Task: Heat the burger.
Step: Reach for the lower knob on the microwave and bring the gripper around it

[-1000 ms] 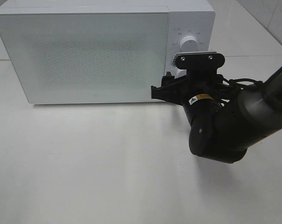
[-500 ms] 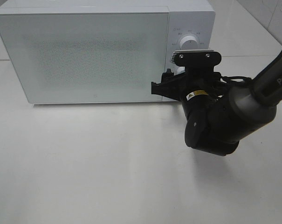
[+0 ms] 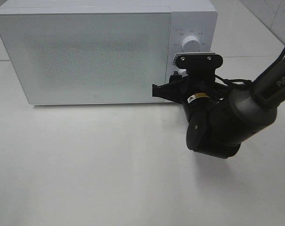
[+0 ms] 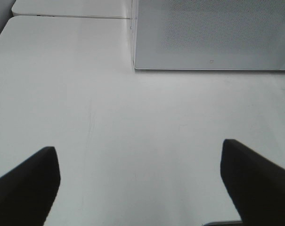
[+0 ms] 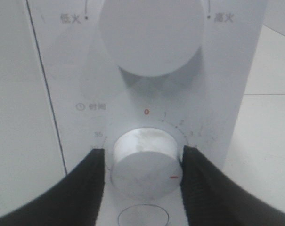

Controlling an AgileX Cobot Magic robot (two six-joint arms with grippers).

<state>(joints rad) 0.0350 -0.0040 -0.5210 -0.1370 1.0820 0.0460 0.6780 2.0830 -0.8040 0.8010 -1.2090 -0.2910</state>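
Observation:
The burger is out of view. A white microwave point(image 3: 85, 56) stands at the back of the table with its frosted door point(image 3: 83, 54) closed. My right gripper point(image 5: 144, 172) is at the control panel, its two black fingers point(image 5: 90, 183) pressed in on either side of the lower timer knob point(image 5: 142, 162), whose red mark points to the side. In the high view the right gripper point(image 3: 173, 84) sits under the upper power dial point(image 3: 191, 45), and its camera mount hides the timer knob. My left gripper point(image 4: 140, 188) hovers open over bare table in front of the microwave's left corner, holding nothing.
The right arm's bulky black wrist point(image 3: 213, 125) hangs over the table in front of the panel, with cables behind it. The white tabletop point(image 3: 95, 165) runs forward from the microwave. A tile seam shows behind the oven.
The right arm is in nearly the same place, with the upper dial still in view. Its fingers have closed in on the timer knob. No earlier frame shows the left gripper.

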